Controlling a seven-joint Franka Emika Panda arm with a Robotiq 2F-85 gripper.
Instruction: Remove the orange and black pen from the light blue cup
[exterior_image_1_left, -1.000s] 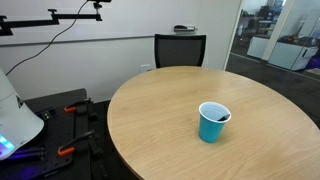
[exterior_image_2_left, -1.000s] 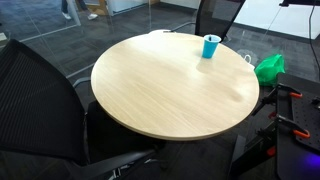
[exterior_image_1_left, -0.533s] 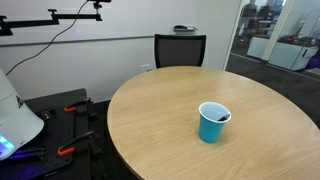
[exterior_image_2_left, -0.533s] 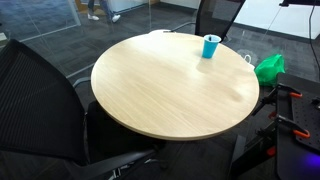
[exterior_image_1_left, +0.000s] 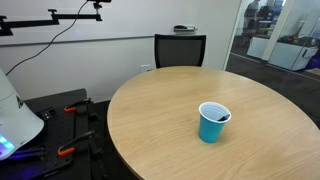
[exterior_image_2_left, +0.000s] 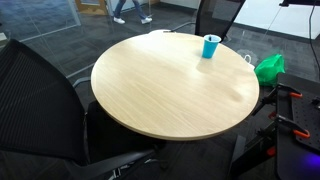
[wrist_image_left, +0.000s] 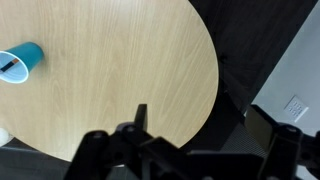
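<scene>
The light blue cup (exterior_image_1_left: 213, 124) stands upright on the round wooden table (exterior_image_1_left: 170, 110), with nothing around it. It also shows in an exterior view (exterior_image_2_left: 211, 46) and at the left edge of the wrist view (wrist_image_left: 22, 65). The orange and black pen (exterior_image_1_left: 222, 117) shows only as a thin dark stick leaning inside the cup at its rim, and as a dark line across the cup mouth in the wrist view (wrist_image_left: 10, 68). My gripper (wrist_image_left: 202, 120) is open and empty. It hangs high above the table edge, far from the cup. It is out of both exterior views.
A black office chair (exterior_image_1_left: 180, 48) stands behind the table and another (exterior_image_2_left: 35, 100) at its near side. A green bag (exterior_image_2_left: 268, 67) lies on the floor beside the table. Glass walls border the room. Clamps and cables (exterior_image_1_left: 65, 130) lie on a dark stand.
A person behind the glass wall has walked to the right. The cup and the pen have not moved, but the arm has.
</scene>
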